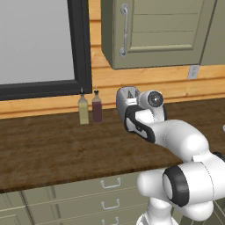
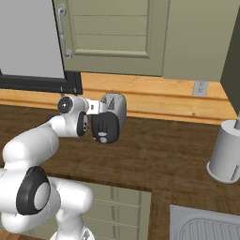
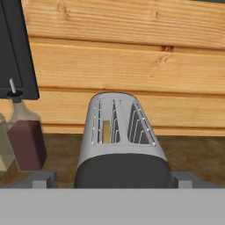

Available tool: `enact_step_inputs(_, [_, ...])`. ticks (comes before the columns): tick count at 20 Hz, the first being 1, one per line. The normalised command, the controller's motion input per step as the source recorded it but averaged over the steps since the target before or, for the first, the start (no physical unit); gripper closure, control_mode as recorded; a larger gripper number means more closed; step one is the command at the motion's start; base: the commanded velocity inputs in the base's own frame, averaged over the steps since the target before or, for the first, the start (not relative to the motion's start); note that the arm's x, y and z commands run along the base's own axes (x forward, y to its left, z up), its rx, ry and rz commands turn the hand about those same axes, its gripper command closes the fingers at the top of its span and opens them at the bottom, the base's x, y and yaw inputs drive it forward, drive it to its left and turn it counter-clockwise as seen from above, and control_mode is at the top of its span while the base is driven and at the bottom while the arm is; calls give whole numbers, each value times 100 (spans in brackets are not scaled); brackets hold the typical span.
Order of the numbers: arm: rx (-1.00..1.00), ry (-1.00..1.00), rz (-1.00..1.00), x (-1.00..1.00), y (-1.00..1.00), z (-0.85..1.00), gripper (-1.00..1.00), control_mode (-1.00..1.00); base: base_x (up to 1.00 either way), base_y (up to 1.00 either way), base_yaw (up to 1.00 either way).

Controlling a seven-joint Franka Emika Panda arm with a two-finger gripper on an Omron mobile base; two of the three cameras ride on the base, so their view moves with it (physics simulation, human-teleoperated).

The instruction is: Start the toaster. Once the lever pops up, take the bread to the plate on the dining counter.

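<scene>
The claw [image 3: 112, 183] hangs wide apart and empty, its tips flanking the toaster's [image 3: 119, 140] black end on the worktop [image 1: 52, 145] by the wall. Bread [image 3: 107, 131] sits in one slot. The risk: descending off-line, missing the lever and shoving the toaster into the sauce bottles [image 3: 25, 134].

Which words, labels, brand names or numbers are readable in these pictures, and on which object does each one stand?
None: no readable text shows anywhere.
The toaster carries no brand mark.
The two bottles, dark red and pale yellow, bear no labels.
The wall outlet is plain.
</scene>
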Motion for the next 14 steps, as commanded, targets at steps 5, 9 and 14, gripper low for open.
enact_step_inputs(5, [0, 0, 0, 0, 0, 0, -100, -100, 0, 0, 0])
enact_step_inputs(9, [0, 0, 0, 0, 0, 0, -100, -100, 0, 0, 0])
enact_step_inputs(14, [0, 0, 0, 0, 0, 0, -100, -100, 0, 0, 0])
